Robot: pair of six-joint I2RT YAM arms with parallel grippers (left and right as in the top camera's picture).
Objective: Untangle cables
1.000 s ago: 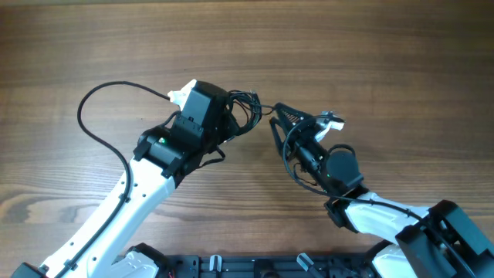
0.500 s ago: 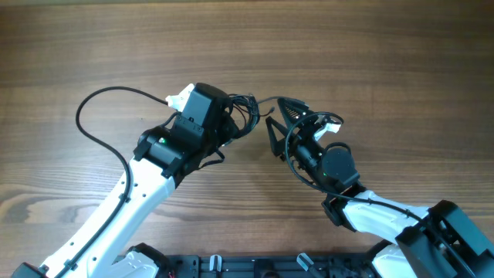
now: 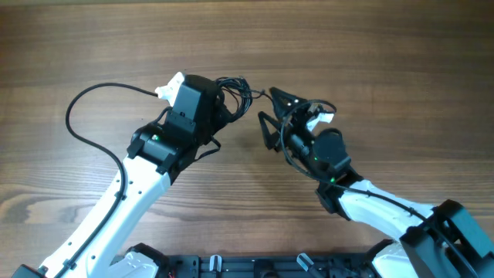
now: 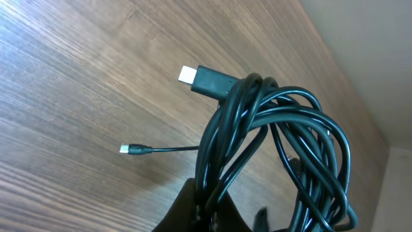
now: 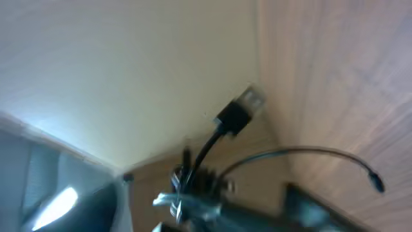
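The cables (image 3: 238, 87) are a bunch of thin black cords held off the table. My left gripper (image 3: 221, 99) is shut on them. In the left wrist view the bunch (image 4: 277, 129) loops up out of the shut jaws (image 4: 209, 209). A flat black plug (image 4: 201, 78) sticks out at the top and a thin cord with a small tip (image 4: 129, 149) trails left. My right gripper (image 3: 268, 110) is just right of the bunch with its fingers spread. Its blurred wrist view shows the plug (image 5: 239, 108) and the thin tipped cord (image 5: 373, 183) ahead.
A thicker black wire (image 3: 71, 123) of the left arm arcs over the wooden table (image 3: 401, 46) at the left. The right arm's own wires (image 3: 292, 158) loop beside its wrist. The black base rail (image 3: 255, 266) runs along the front edge.
My left gripper has carried the bunch left and farther back. My right gripper has followed it the same way, and its fingers now look spread a little wider than a second ago.
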